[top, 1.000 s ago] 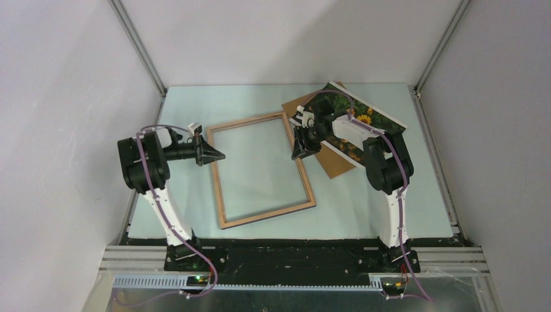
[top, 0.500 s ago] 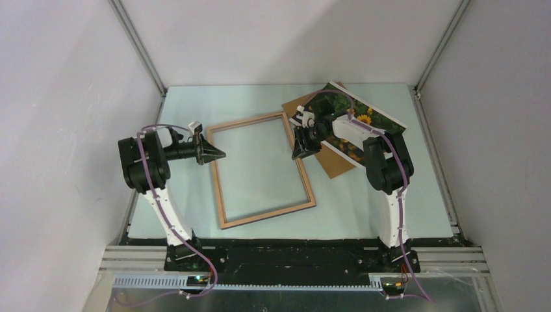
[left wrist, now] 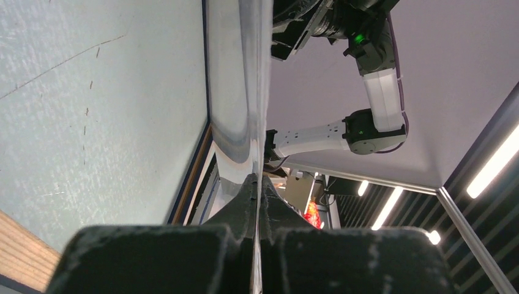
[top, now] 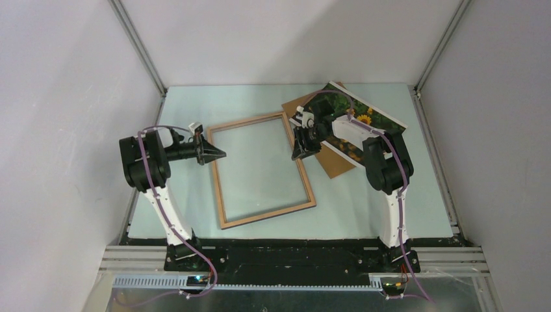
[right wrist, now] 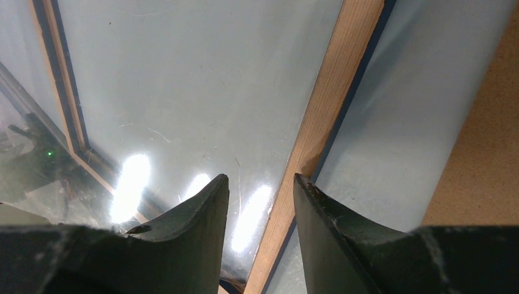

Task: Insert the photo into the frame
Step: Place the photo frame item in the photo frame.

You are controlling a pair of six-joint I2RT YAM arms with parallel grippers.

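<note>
The frame [top: 266, 213] lies flat mid-table, light wood face up, its clear pane showing the table through it. The sunflower photo [top: 371, 117] lies face up at the back right on a brown backing board, partly hidden by my right arm. My left gripper [top: 221, 155] is shut, its fingers pressed together, with the tip over the pane, just inside the frame's left rail [left wrist: 188, 184]. My right gripper [top: 297, 155] hangs open over the frame's right rail [right wrist: 330, 92]. That rail runs beneath the gap between its fingertips [right wrist: 221, 184], close to the right one.
The brown backing board [top: 336, 164] sticks out from under the photo beside the frame's right rail and shows at the right edge of the right wrist view [right wrist: 489, 153]. The pale table [top: 390, 208] is walled on three sides.
</note>
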